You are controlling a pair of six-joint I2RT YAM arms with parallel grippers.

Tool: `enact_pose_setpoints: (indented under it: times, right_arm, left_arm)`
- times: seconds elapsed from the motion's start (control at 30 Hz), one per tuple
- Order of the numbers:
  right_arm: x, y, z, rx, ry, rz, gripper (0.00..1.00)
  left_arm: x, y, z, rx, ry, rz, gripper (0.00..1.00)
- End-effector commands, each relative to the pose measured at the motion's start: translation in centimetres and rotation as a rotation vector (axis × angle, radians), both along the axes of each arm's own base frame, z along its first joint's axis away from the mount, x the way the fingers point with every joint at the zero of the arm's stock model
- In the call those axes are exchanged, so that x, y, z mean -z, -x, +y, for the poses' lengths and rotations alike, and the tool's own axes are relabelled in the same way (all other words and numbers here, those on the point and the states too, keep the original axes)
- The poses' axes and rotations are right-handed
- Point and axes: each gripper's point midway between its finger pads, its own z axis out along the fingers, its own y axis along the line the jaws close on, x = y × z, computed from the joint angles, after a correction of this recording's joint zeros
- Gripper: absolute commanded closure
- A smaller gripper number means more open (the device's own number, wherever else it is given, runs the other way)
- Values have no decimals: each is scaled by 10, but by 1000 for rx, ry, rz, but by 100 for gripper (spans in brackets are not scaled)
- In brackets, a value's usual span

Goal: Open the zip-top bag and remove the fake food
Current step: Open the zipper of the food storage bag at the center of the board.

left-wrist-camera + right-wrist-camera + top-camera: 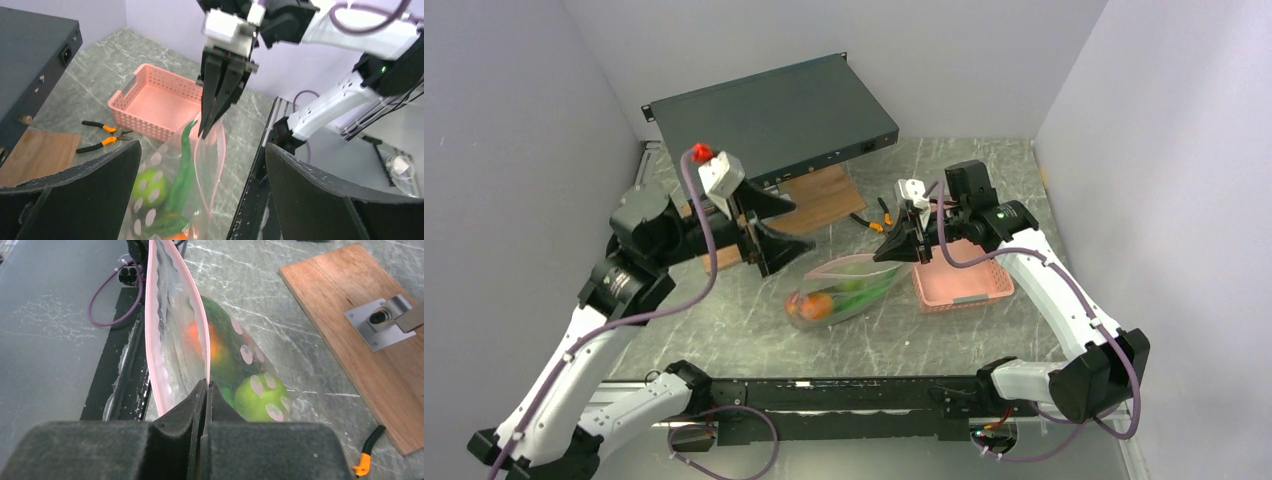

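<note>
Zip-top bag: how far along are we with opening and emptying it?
Done: the zip-top bag's pink seal looks parted, with its mouth gaping. In hand: the right pincer is shut on the rim and holds it up. The left pincer hangs open facing the bag, not yet inside. Left: all the fake food, green apple and mango included, is in the bag and has to come out.

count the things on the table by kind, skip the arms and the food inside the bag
zip-top bag: 1
pink basket: 1
pliers: 1
wooden board: 1
black rack case: 1
total: 5
</note>
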Motion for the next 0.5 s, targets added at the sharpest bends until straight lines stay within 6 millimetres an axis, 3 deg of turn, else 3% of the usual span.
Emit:
enact_pose_setpoints:
  times: [0.0, 0.2, 0.37, 0.47]
  right_arm:
    - [-22, 12, 2, -64, -59, -85, 100]
    - [-23, 16, 1, -76, -69, -103, 100]
    - [-23, 18, 2, -82, -72, -105, 100]
    - [-23, 18, 2, -84, -72, -105, 100]
  left_arm:
    - [23, -21, -21, 3, -74, 266, 0]
    - [66, -39, -50, -8, -313, 327, 6]
    - [96, -44, -76, 6, -491, 333, 20]
    - [105, -45, -86, 36, -533, 336, 31]
